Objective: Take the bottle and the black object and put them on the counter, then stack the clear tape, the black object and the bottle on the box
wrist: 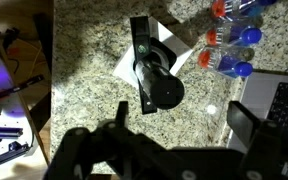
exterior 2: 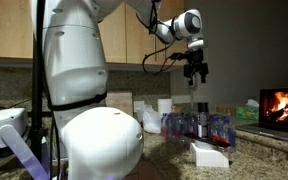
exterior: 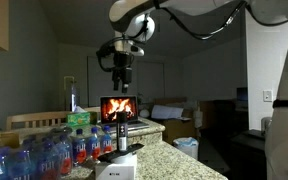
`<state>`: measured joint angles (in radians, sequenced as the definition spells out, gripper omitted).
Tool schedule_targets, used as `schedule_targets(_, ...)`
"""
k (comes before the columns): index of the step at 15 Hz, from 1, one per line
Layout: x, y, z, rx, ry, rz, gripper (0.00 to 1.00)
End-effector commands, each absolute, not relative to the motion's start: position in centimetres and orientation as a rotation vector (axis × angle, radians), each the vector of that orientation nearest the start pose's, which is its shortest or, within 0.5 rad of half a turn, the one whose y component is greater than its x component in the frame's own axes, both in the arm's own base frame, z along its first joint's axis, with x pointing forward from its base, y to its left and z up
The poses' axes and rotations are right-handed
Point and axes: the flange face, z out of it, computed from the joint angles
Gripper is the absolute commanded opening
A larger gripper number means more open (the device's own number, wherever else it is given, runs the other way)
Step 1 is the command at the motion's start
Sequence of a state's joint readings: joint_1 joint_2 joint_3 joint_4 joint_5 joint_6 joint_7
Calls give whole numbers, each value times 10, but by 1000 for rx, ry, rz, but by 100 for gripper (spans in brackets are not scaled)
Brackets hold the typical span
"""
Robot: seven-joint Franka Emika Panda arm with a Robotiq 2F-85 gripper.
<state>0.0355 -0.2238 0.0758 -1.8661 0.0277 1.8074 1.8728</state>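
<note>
Gripper (exterior: 121, 72), frame centre: jaws wide, empty, poised above for a straight descent. Bottle (exterior: 121, 132) upright atop black object (wrist: 162, 88), both on box (exterior: 115, 167), lower centre.

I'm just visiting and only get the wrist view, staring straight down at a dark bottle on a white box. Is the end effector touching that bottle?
Observer: No. In an exterior view the end effector hangs open, well above the bottle, with clear air between them.
Visitor: Is the bottle lying down? From above I can't tell.
Observer: It stands upright, apparently on a squat black object that sits on the box.
Visitor: And the grey slab at my right edge?
Observer: That is a laptop. Its screen faces the exterior camera and shows a burning fire.
</note>
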Motion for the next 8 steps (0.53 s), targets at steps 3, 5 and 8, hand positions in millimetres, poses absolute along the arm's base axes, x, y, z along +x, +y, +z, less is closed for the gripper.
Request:
schedule_targets(3,456,65,644,-1926,2307,-82,100)
schedule_targets(5,440,65,646,-1945,2300,-43,100)
schedule_targets(8,438,65,641,-1952,2303,-35,100)
